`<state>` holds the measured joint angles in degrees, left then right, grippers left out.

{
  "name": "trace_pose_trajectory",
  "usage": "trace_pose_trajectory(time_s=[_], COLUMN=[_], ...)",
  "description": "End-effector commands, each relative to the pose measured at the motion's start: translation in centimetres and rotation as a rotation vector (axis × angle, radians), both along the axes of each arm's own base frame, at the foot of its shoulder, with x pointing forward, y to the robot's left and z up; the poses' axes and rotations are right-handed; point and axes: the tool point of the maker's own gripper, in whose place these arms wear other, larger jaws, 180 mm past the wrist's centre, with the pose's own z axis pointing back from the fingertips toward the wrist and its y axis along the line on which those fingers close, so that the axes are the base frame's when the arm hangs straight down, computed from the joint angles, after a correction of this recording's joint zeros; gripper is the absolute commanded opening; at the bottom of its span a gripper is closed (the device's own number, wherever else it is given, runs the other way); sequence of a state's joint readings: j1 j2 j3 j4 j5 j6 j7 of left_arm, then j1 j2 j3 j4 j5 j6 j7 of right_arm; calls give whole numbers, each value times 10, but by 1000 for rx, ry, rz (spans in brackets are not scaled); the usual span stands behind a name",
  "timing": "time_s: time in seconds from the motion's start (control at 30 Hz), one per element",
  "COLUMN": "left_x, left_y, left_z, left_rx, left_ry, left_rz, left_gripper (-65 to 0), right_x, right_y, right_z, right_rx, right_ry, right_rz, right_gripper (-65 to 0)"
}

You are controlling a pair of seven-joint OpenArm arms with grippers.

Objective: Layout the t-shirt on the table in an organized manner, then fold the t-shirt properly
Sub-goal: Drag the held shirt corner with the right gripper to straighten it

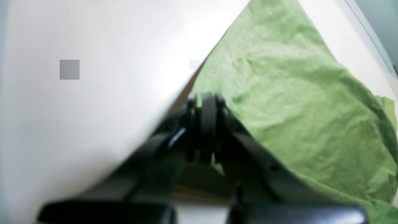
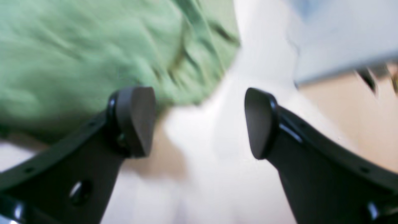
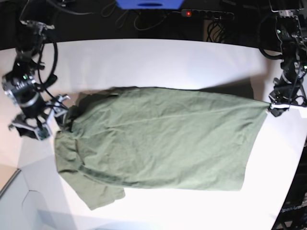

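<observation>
Base view: the t-shirt (image 3: 158, 141) is spread across the middle of the table (image 3: 158, 57), lengthwise between the two side edges, largely flat but wrinkled. One sleeve is bunched near the front corner on the right arm's side, and the edge there is rumpled. The left gripper (image 3: 277, 106) is seen with its jaws closed on a corner of the shirt, which is drawn out to a point toward that side edge of the table. The right gripper (image 2: 199, 121) is held with its jaws wide apart and nothing between them, just beside the shirt's opposite end. The laying out is judged to be nearly done; the bunched sleeve remains to be smoothed, and no fold is seen yet.
</observation>
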<state>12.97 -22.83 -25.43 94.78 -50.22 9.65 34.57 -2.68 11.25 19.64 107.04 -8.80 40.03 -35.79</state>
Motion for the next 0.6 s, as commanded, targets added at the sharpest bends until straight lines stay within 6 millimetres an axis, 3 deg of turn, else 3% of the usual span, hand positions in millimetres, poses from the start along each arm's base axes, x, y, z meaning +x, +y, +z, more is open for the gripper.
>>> trace_pose_trajectory(time_s=[0.0, 0.07, 0.2, 0.37, 0.57], left_x=[6, 6, 6, 6, 6], left_y=[6, 6, 1, 3, 3], left_z=[15, 14, 12, 13, 13], left_rx=[14, 12, -5, -5, -5], left_ry=[-39, -39, -43, -49, -47], left_rz=[7, 7, 15, 22, 22], left_gripper=[-649, -649, -649, -649, -649], right_x=[-5, -23, -50, -53, -37], right_y=[-6, -17, -12, 3, 31], right_z=[3, -13, -53, -71, -77], right_rx=[5, 27, 78, 147, 182], right_ry=[-16, 28, 135, 167, 175], right_rz=[-20, -71, -90, -103, -39], right_gripper=[-202, -202, -201, -199, -199])
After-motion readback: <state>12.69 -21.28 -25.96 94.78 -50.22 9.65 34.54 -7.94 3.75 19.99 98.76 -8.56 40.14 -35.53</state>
